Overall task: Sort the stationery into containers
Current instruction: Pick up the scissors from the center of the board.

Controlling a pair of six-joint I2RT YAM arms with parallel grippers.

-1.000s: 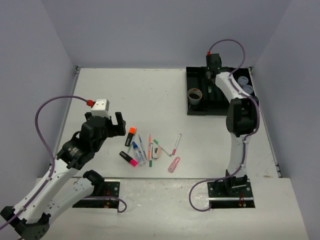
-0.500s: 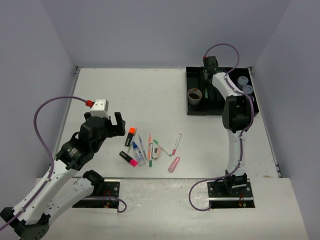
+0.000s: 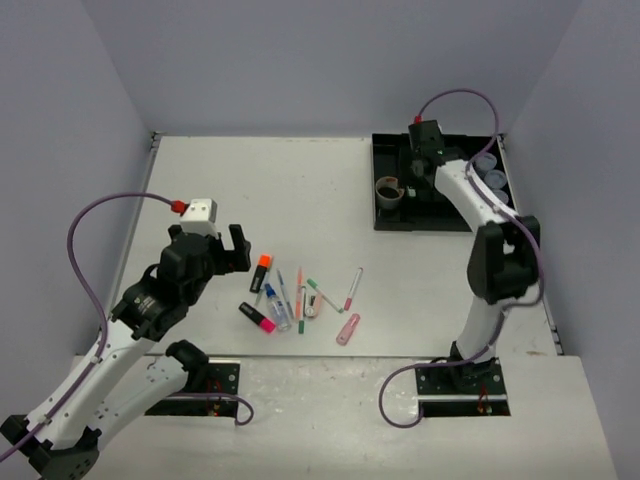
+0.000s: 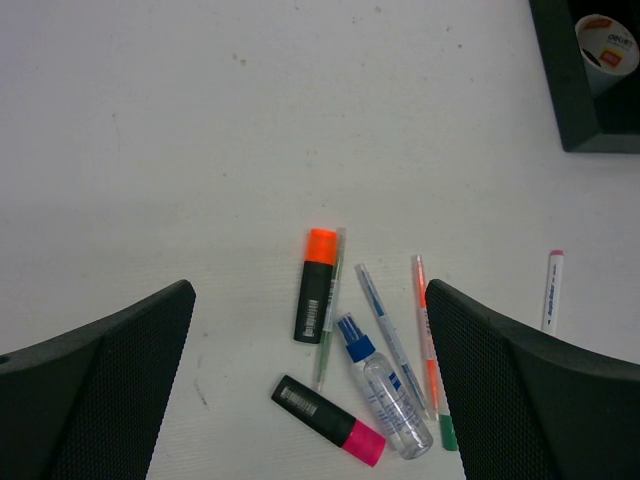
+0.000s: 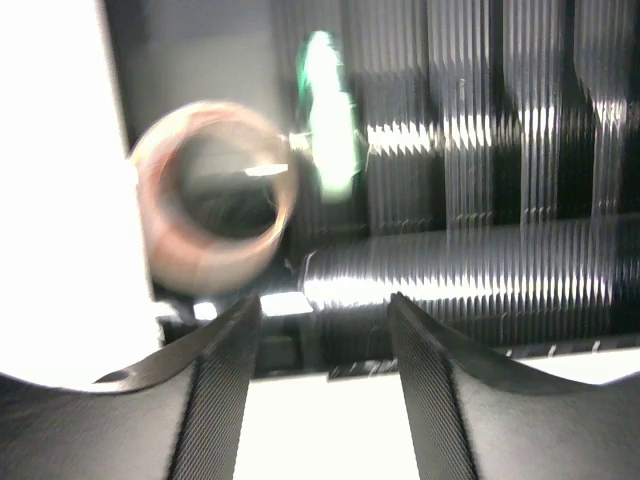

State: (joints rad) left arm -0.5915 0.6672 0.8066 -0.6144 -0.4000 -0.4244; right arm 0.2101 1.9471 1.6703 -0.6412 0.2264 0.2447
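Observation:
The stationery lies in a loose pile at the table's near middle: an orange highlighter (image 3: 262, 270) (image 4: 315, 285), a pink highlighter (image 3: 258, 317) (image 4: 330, 420), a clear spray bottle (image 3: 277, 308) (image 4: 385, 385) and several thin pens (image 3: 353, 288) (image 4: 428, 340). My left gripper (image 3: 237, 250) (image 4: 308, 292) hovers just left of the pile, open and empty. The black tray (image 3: 440, 215) (image 5: 480, 270) sits at the far right and holds a tape roll (image 3: 389, 189) (image 5: 215, 195) and bluish tubs (image 3: 494, 180). My right gripper (image 3: 417, 160) (image 5: 322, 300) is open and empty above the tray, next to the roll.
A pink eraser-like piece (image 3: 347, 328) lies at the pile's near right. A green item (image 5: 330, 100) lies in a tray compartment. Walls close in the table at the back and both sides. The right wrist view is motion-blurred.
The right arm's elbow has swung right and toward the near edge, while its gripper stays over the tray's left part. The left arm and the pile have not moved.

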